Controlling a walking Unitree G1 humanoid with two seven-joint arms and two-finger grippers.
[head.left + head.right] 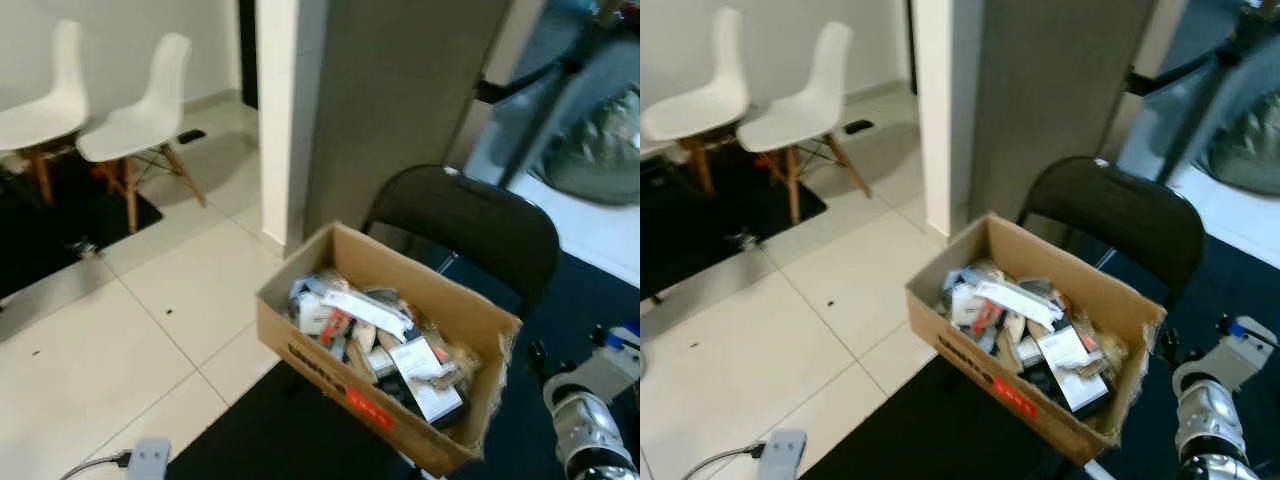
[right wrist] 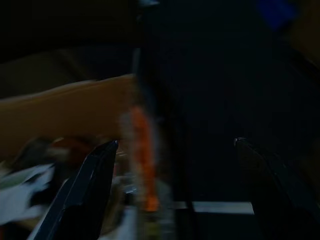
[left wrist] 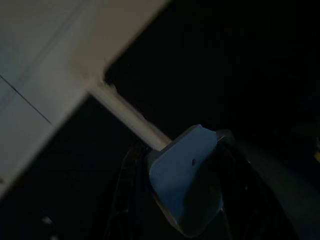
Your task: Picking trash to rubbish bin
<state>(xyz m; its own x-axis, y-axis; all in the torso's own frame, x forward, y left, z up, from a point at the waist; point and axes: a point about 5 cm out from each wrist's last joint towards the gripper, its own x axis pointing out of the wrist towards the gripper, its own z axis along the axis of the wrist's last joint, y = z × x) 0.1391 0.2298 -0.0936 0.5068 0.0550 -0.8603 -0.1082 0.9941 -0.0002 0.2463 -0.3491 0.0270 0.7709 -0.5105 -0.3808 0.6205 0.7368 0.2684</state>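
An open cardboard box (image 1: 300, 340) sits on a black chair (image 1: 470, 215) and is filled with mixed trash (image 1: 375, 335): papers, wrappers and small packs. My right arm (image 1: 590, 420) is low at the right, just beside the box's right corner. In the right wrist view, the right gripper (image 2: 176, 141) is open, its two black fingers (image 2: 87, 190) wide apart with nothing between them, and the box's brown wall (image 2: 65, 112) lies close ahead. The left wrist view is dark and looks down on a pale blue-grey object between my left gripper's fingers, above a dark mat.
Two white chairs (image 1: 120, 110) stand at the back left on a pale tiled floor (image 1: 100, 340). A grey pillar (image 1: 400, 90) rises behind the box. The white wrist end of my left arm, with a cable (image 1: 148, 456), is above the floor at the front left. A dark rug (image 1: 280, 430) lies under the chair.
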